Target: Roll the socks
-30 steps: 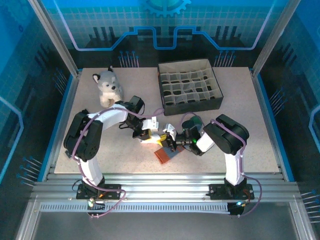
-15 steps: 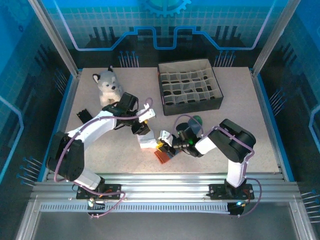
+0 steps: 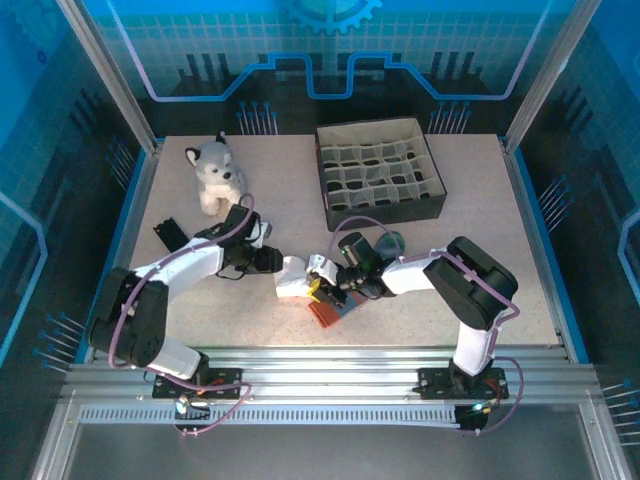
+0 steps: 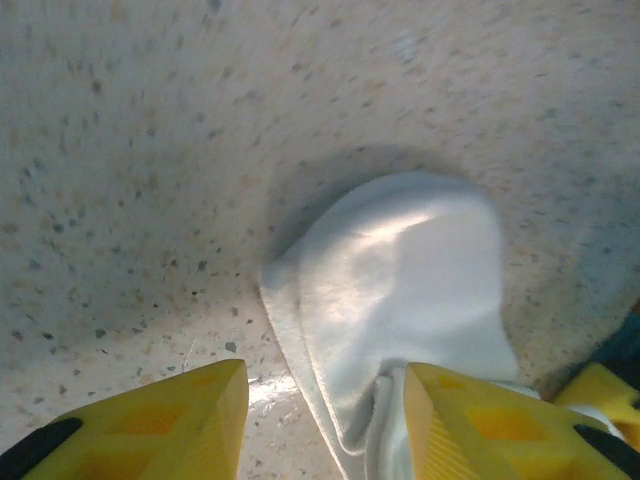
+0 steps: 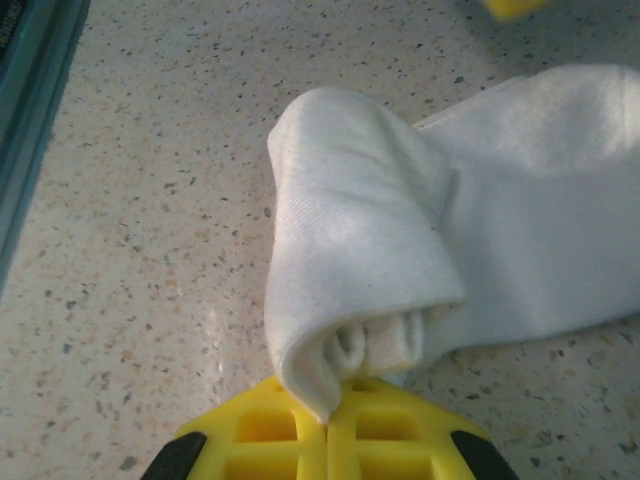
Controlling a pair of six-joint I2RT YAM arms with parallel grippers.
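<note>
The white sock (image 3: pixel 292 282) lies at the table's front middle, partly rolled. In the right wrist view its rolled end (image 5: pixel 350 260) sits just ahead of my right gripper (image 5: pixel 327 425), which is shut on the roll's loose edge. My right gripper (image 3: pixel 322 285) is at the sock's right side. My left gripper (image 3: pixel 278 262) is low at the sock's left end. It is open (image 4: pixel 325 385), with nothing between the fingers. The grey-blue sock's orange-red cuff (image 3: pixel 325 312) pokes out under the right gripper.
A grey-white plush husky (image 3: pixel 217 172) sits at the back left. A dark box with many dividers (image 3: pixel 380 185) stands at the back middle-right. The table's metal front rail (image 3: pixel 320 360) runs under the arm bases.
My left gripper has opened and swung down and left, low against the white sock's left end. My right gripper has shifted slightly left with the roll, still shut.
</note>
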